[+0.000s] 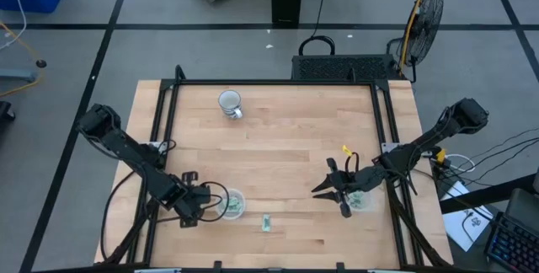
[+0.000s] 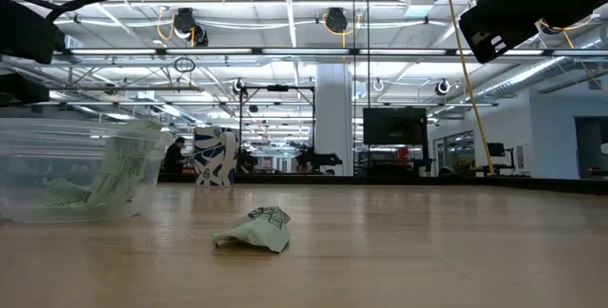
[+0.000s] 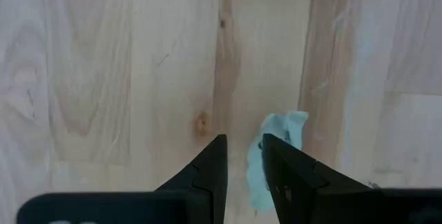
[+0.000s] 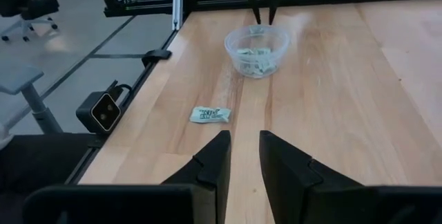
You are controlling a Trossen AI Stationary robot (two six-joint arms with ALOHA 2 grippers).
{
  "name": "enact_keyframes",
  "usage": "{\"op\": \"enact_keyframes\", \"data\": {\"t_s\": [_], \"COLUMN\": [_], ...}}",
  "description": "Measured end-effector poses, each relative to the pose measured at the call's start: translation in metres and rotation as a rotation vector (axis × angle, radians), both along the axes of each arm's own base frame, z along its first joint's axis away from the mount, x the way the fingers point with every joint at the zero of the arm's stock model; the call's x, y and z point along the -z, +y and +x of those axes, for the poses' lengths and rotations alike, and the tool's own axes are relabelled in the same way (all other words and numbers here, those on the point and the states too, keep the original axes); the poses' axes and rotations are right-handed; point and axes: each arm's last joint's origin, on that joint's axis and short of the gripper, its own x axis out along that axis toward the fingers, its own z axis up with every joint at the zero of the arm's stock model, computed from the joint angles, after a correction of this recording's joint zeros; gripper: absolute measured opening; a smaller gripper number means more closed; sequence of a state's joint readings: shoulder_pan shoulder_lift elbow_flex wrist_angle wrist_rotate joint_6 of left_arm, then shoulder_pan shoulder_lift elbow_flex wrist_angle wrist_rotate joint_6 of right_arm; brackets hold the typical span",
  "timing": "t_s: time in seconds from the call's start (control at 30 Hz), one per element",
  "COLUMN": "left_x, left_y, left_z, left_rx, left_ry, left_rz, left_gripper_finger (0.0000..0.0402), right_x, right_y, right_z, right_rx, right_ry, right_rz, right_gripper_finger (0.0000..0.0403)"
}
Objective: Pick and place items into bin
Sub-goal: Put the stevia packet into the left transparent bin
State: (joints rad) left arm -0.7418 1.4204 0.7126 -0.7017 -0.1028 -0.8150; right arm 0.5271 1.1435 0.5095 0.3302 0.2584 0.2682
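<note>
My left gripper [image 3: 244, 148] [image 1: 205, 201] is just left of a clear round cup [image 1: 232, 206] [image 4: 256, 50] that holds several pale-green wrapped pieces, and it is part open over one more piece [image 3: 280, 131]. A loose piece [image 1: 266, 222] [image 2: 255, 232] [image 4: 210, 115] lies flat on the wood near the table's near edge. My right gripper [image 4: 245, 141] [image 1: 333, 190] hovers right of centre with a narrow gap between its fingers and nothing in it. A second clear cup [image 1: 360, 200] with pieces in it stands beside that gripper. My left gripper has its two fingers apart above the pale-green piece, coming from above and pointing down. Part of the piece sticks out past the fingertips toward the cup. It lies on the wood.
A white-and-grey mug [image 1: 230, 104] [image 2: 216, 156] stands near the table's far edge, left of centre. A black frame rail [image 1: 269, 82] runs round the tabletop. Bare wood lies between the two cups and across the table's middle.
</note>
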Motion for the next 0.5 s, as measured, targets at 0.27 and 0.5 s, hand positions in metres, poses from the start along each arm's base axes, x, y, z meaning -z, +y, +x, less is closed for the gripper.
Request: {"op": "enact_keyframes", "data": {"t_s": [0.27, 0.5], "left_x": [0.010, 0.017], "left_y": [-0.001, 0.001], "left_z": [0.001, -0.002], "left_rx": [0.035, 0.102], "left_ry": [-0.052, -0.054], "left_rz": [-0.047, -0.053], "left_gripper_finger": [0.0097, 0.0097], "right_x": [0.000, 0.000], "right_y": [0.000, 0.000], "right_z": [0.000, 0.000], "right_rx": [-0.001, -0.002], "right_ry": [-0.002, 0.000], "right_rz": [-0.004, -0.004], "right_gripper_finger": [0.0073, 0.0073]}}
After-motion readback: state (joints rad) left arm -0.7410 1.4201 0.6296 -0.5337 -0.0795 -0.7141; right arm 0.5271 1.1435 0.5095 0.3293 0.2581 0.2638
